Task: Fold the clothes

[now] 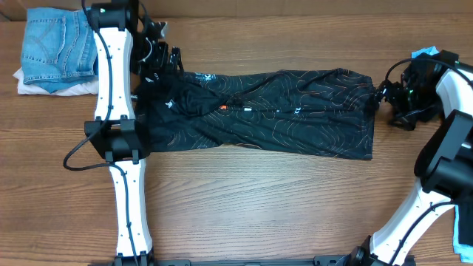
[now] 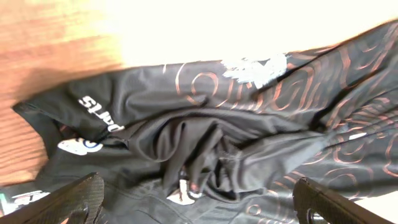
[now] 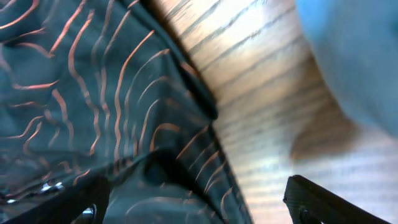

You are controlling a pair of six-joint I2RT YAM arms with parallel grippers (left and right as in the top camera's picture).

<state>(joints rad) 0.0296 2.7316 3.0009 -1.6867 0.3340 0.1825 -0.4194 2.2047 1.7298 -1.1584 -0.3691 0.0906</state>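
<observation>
Black jersey (image 1: 273, 111) laid long across the table (image 1: 259, 214), a gripper at each end.
The left gripper (image 2: 198, 186) has its fingers (image 2: 68, 199) wide apart and empty, with the jersey's bunched, logo-printed end between and ahead of them. The right gripper (image 3: 196, 186) is spread too: one finger is over the jersey's corner, the other over bare wood (a blurred light-blue garment (image 3: 354, 56) lies beyond it).

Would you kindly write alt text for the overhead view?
A black fabric jersey with thin orange contour lines lies bunched across the brown wooden table, the left tool and right tool at its ends. Folded blue denim jeans sit top left.
</observation>
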